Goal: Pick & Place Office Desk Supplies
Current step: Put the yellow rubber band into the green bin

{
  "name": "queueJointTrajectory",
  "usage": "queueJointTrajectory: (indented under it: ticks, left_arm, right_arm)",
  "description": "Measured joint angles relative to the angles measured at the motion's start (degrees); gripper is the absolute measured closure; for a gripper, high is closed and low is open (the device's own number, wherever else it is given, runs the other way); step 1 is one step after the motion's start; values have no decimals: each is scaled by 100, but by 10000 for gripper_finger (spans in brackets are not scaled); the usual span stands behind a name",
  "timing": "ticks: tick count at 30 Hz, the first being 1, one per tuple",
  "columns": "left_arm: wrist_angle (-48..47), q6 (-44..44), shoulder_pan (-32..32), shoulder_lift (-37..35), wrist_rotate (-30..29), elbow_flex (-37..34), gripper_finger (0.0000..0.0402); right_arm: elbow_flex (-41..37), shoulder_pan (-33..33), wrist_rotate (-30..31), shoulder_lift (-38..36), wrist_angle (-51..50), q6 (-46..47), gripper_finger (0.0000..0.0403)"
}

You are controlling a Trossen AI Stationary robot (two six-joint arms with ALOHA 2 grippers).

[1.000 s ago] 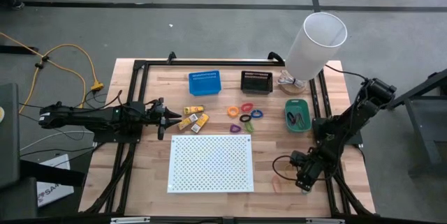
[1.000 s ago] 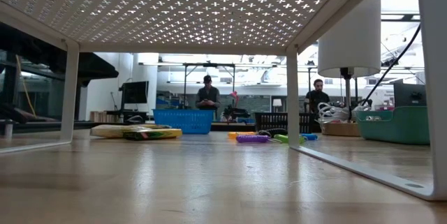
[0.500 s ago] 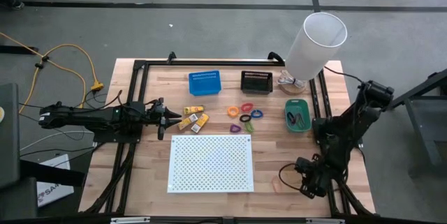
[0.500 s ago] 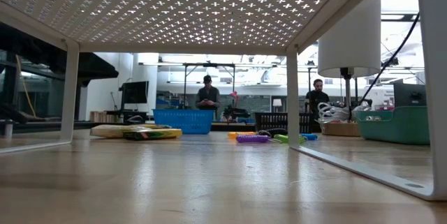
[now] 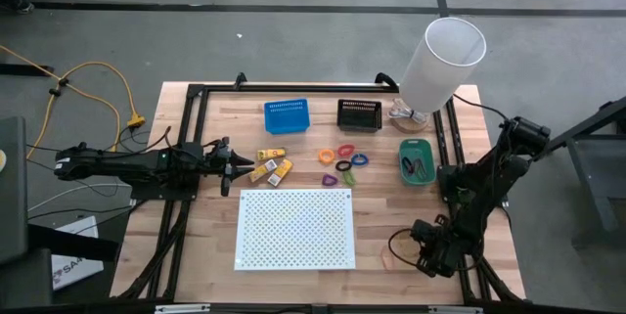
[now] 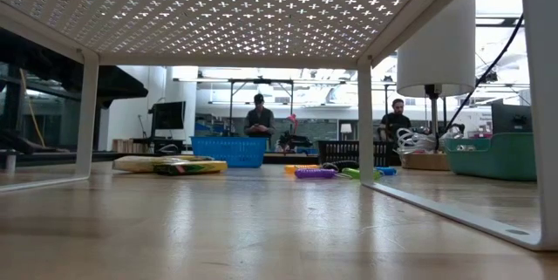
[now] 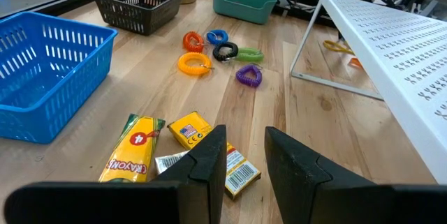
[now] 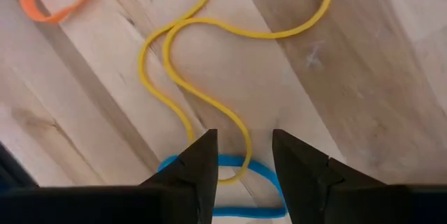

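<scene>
Yellow-orange packets (image 5: 272,165) (image 7: 202,140) lie flat on the wood just in front of my open left gripper (image 5: 233,167) (image 7: 244,158), at the table's left side. Bright plastic loops (image 5: 342,157) (image 7: 216,46) lie farther right, mid-table. My right gripper (image 5: 430,255) (image 8: 244,151) points down near the table's right near corner. It is open, and its fingers stand on either side of a bend of a yellow rubber band (image 8: 272,35) that lies flat on the wood. A blue band (image 8: 262,169) and an orange band (image 8: 49,11) lie beside it.
The white perforated board (image 5: 295,228) stands on legs over the table's near middle. The blue bin (image 5: 287,115) and black bin (image 5: 358,113) sit toward the far edge, the green bin (image 5: 416,160) at the right. A white lamp shade (image 5: 442,60) stands at the far right corner.
My right arm has shifted a little toward the table's near edge, staying over the rubber bands. The left arm and the supplies have kept still.
</scene>
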Motion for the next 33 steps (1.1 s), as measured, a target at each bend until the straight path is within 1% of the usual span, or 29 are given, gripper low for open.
queueJointTrajectory:
  ticks: [6, 12, 16, 26, 33]
  left_arm:
    - [0, 0, 2, -1, 0, 0, 306]
    - [1, 2, 2, -1, 0, 0, 307]
    - [2, 0, 2, 0, 0, 0, 306]
    - [0, 1, 0, -1, 0, 0, 307]
    - [0, 0, 0, 0, 0, 0, 307]
  right_arm:
    - [21, 0, -52, 161, 108, -2, 279]
    - [22, 0, -68, 170, 95, -2, 282]
    - [20, 0, -74, 172, 49, -2, 307]
    - [7, 0, -92, 177, -47, -4, 391]
    - [6, 0, -73, 175, -52, -34, 400]
